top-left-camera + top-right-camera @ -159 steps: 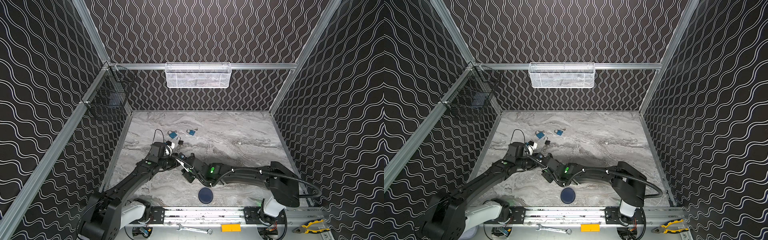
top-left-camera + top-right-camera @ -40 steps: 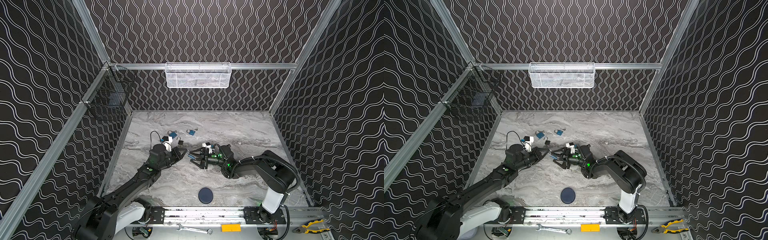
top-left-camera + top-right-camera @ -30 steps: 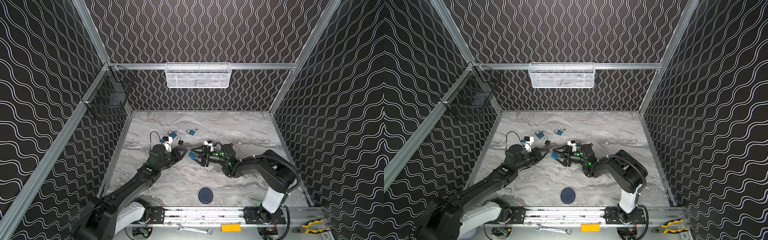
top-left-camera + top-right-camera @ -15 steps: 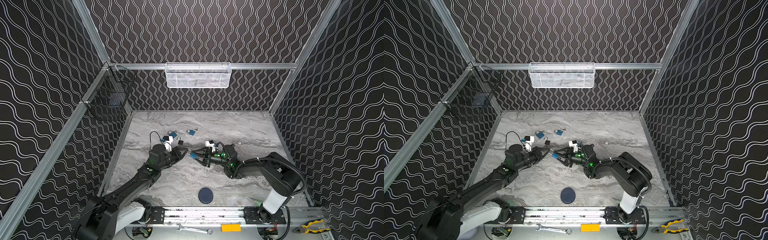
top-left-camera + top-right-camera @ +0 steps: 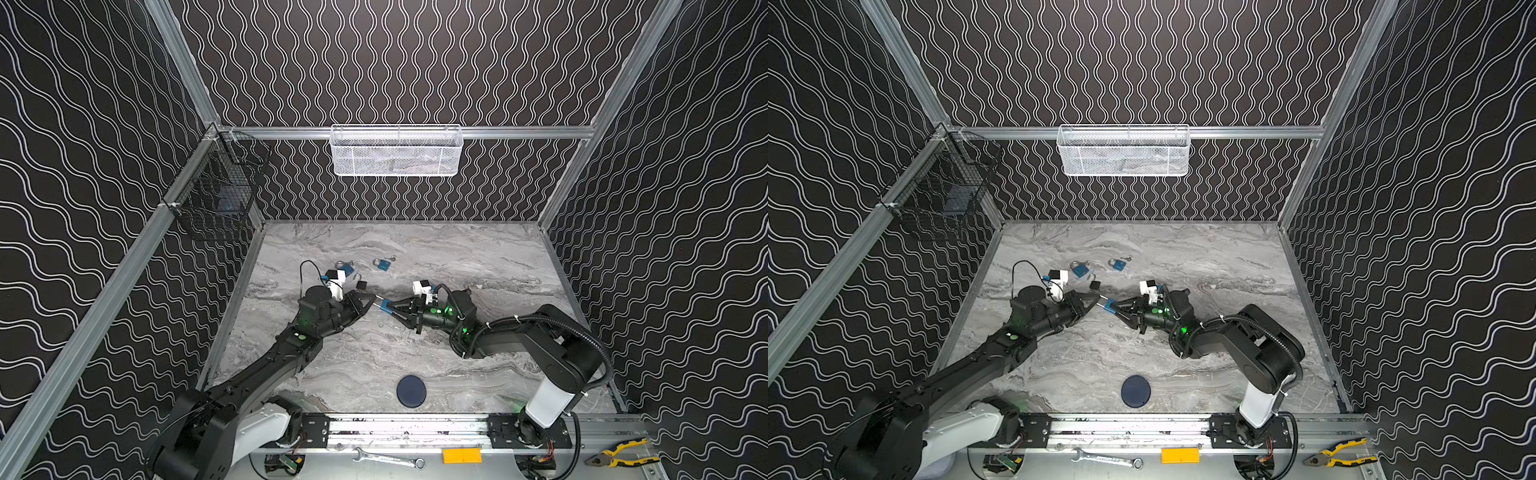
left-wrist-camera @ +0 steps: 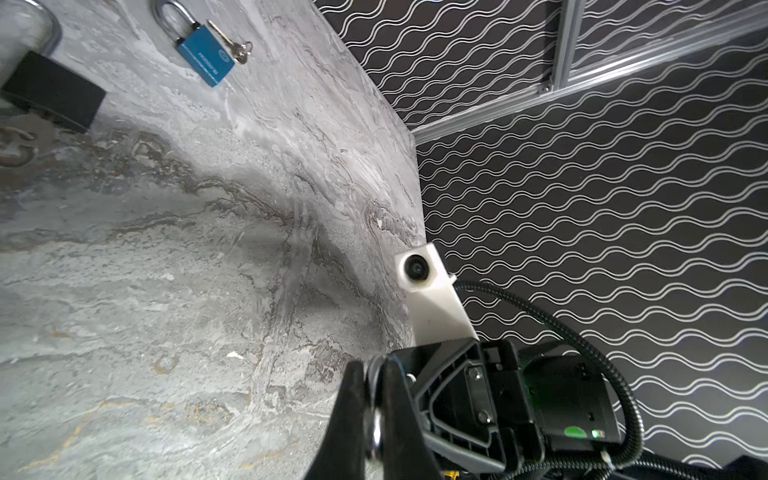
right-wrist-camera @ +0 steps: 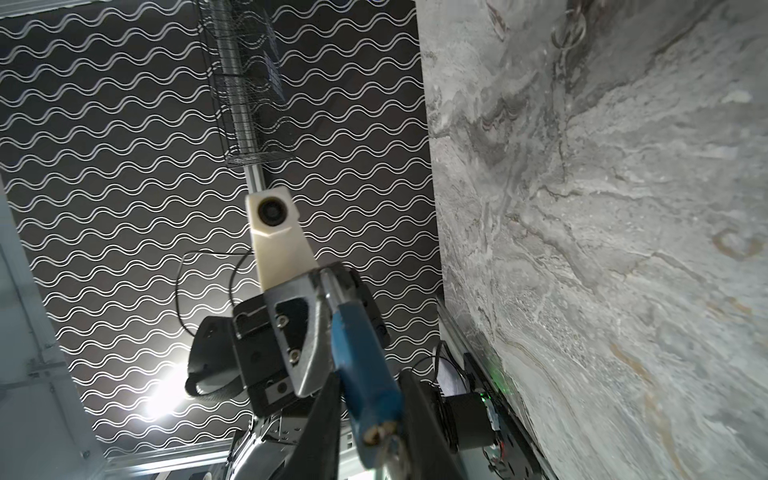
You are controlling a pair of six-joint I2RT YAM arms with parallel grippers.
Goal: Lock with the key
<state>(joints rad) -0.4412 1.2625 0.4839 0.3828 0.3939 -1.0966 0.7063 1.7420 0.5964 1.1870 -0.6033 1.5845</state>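
The blue padlock (image 5: 383, 306) is held clear of the marble table (image 5: 478, 266), near its middle, between both arms. It is a small blue block with a silver shackle (image 7: 332, 286) and a key (image 7: 392, 453) sitting in its base. The left gripper (image 5: 375, 297) is pinched tight on the shackle. The right gripper (image 5: 1116, 309) is narrow around the body, a finger against each side.

The front rail (image 5: 415, 424) lies nearest and patterned walls close the other sides. Open marble runs right of the grippers and back to the far wall.

A wrench (image 5: 388, 459) and pliers (image 5: 621, 453) lie before the rail, and a dark disc (image 5: 411, 391) sits just past it. A black padlock (image 5: 361, 285) lies just behind the left gripper, with two more blue padlocks (image 5: 1079, 269) (image 5: 1119, 264) beyond. Farthest back are a black wire basket (image 5: 220, 195) and a white mesh basket (image 5: 397, 151)
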